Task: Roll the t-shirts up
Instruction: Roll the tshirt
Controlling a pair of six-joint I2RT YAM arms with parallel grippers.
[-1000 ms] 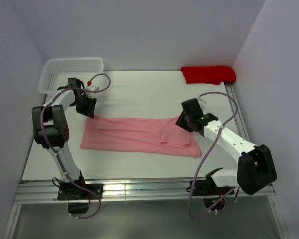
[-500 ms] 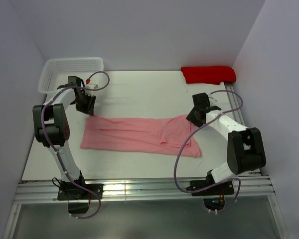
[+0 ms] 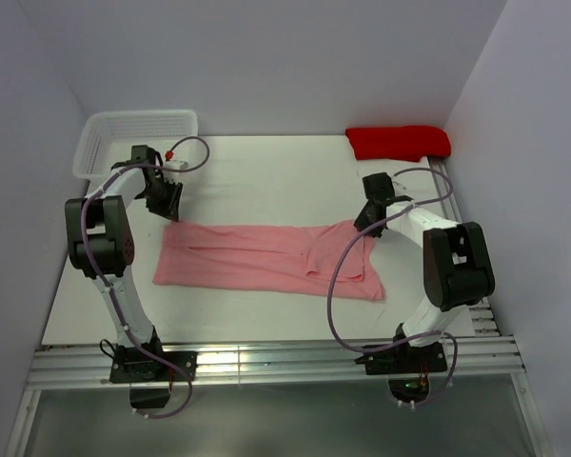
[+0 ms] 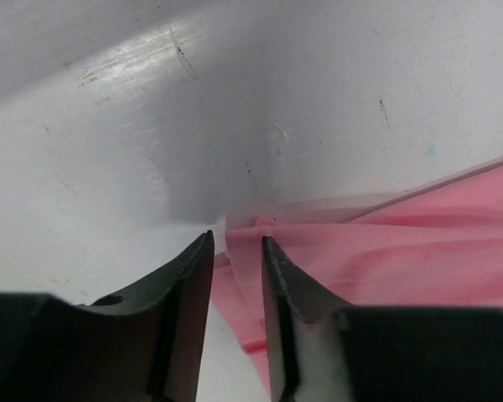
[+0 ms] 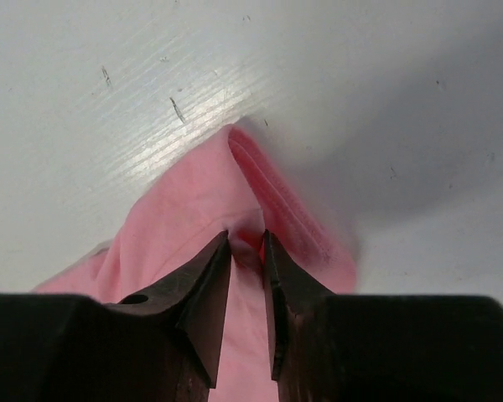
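Left tool (image 3: 168,204) is down on the worktop (image 3: 266,171), right at the far-left corner of the pink t-shirt (image 3: 266,259). Wrist cam shows its jaws only a sliver apart w/ the corner edge sitting in the gap. Tbh I can't tell if it's actually pinched or just straddled. From that tool the shirt runs off toward 4 o'clock.

Right tool (image 3: 365,221) is at the far-right corner. Its jaws are still closing around a raised fold of the pink fabric, which isn't a real grip yet. From there the rest of the shirt lies toward 8 o'clock.

So both tools sit on the same far long edge, one per end, neither nearer than the other imo. Shirt lies flat as a long strip, long axis approx 9-to-3, w/ the right end a bit closer to 6. Can't make out which end is collar vs hem.

My guess is the next move drags that far edge toward 6. Both ends would need to travel evenly or the strip skews.

White mesh basket (image 3: 133,133) is at 11 and a red cloth (image 3: 398,142) at 1, both well apart from the shirt.
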